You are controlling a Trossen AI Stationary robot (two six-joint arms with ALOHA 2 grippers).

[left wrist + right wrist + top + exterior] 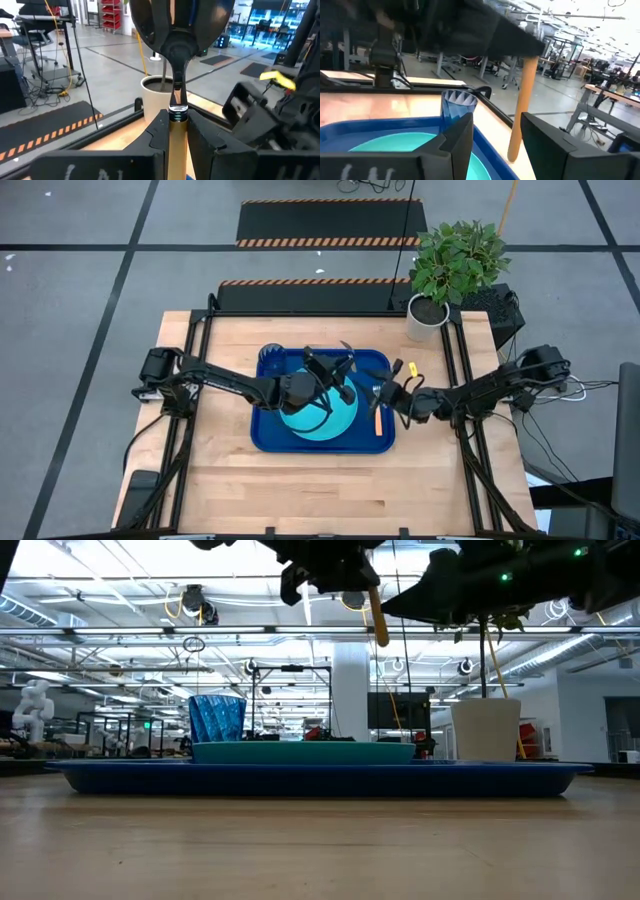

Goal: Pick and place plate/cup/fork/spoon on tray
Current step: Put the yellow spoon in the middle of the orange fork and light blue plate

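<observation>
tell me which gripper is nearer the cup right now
Left. The left gripper hangs over the plate, holding the spoon, across from the cup. The right gripper is over the tray's right side.

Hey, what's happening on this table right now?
The left gripper holds the spoon upright, bowl up and handle hanging, above the tray. The plate and the cup already sit in the tray. The right gripper hovers open close to the spoon's handle, over the tray's right side.
</observation>
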